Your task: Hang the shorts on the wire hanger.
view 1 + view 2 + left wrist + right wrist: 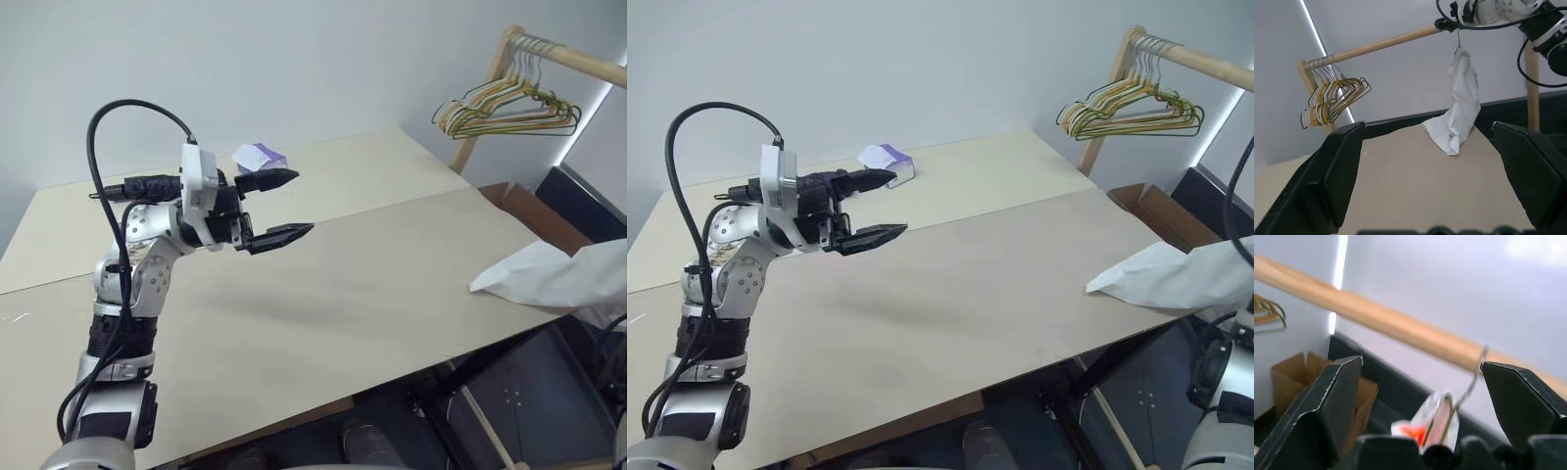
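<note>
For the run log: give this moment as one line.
shorts: on wire hanger, hooked over wooden rail | right gripper: open | left gripper: open, over table

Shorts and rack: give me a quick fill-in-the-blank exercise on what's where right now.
The shorts hang from a wire hanger hooked over the wooden ___.
Their lower end rests on the ___.
The left tool hovers empty with its fingers ___.
Missing words: rail; table; open.

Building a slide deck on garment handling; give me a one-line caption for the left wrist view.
White shorts hang on a wire hanger from the wooden rail, seen between the left gripper open fingers.
</note>
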Motion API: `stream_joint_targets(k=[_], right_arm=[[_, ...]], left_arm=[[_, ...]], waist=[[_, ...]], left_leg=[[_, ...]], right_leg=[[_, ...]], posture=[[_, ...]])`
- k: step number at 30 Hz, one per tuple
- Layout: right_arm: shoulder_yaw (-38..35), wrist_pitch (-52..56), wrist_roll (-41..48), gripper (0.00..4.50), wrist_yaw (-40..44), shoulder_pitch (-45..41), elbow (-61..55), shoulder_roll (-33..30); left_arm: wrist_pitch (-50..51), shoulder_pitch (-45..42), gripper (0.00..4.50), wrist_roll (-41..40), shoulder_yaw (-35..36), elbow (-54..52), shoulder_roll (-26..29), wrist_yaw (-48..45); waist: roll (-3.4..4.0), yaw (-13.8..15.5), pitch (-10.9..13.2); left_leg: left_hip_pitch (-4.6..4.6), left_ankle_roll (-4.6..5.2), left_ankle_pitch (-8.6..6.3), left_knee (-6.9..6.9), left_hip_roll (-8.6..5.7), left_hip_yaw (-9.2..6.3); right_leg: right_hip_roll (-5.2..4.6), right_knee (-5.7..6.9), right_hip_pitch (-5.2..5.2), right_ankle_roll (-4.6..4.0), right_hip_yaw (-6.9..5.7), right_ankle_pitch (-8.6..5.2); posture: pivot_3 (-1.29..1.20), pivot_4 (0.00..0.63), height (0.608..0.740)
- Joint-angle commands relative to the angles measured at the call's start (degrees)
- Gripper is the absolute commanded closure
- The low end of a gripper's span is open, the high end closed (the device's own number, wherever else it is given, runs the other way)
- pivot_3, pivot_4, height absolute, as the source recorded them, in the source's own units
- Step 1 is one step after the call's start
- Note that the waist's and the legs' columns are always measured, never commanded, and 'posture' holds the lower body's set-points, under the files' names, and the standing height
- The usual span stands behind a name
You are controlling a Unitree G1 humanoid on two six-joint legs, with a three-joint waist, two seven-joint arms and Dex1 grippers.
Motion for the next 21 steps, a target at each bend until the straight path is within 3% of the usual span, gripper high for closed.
stream_joint_targets(k=[1,7,14,21], right_arm=[[3.70,-5.88,-2.26,0.04,2.92,0.25,-4.87,0.03],[9.94,-13.31,-0.27,0.04,12.58,2.51,-10.57,5.10],[21.27,-16.46,1.14,0.04,27.82,7.98,-16.75,7.23],[27.96,-15.83,4.12,0.04,41.05,14.62,-22.50,7.96]], left_arm=[[0.44,1.49,0.00,0.24,2.49,-2.46,2.34,1.77],[3.11,7.93,0.00,-1.26,6.39,-7.54,6.34,4.94],[3.37,17.91,0.00,1.87,9.09,-11.48,9.11,9.40],[4.40,24.90,0.00,3.68,9.67,-12.58,10.83,12.45]], waist=[[-0.01,0.19,0.00],[-0.10,0.94,0.06],[-0.34,5.35,0.17],[-0.62,10.43,0.29]], left_leg=[[0.01,0.00,0.00,0.00,0.01,0.00],[0.05,0.00,0.00,0.00,0.04,-0.02],[0.00,0.00,0.00,0.00,0.04,-0.03],[-0.13,0.00,0.00,0.00,0.04,0.00]], right_leg=[[0.01,0.00,0.00,0.00,0.00,0.00],[0.06,0.01,0.00,0.02,0.04,0.01],[0.04,-0.01,-0.08,-0.27,-0.01,0.21],[0.00,-0.03,-0.21,-0.31,-0.15,0.23]], posture=[[-0.14,0.000,0.740],[-0.06,0.000,0.740],[0.00,0.000,0.740],[0.07,0.000,0.740]])
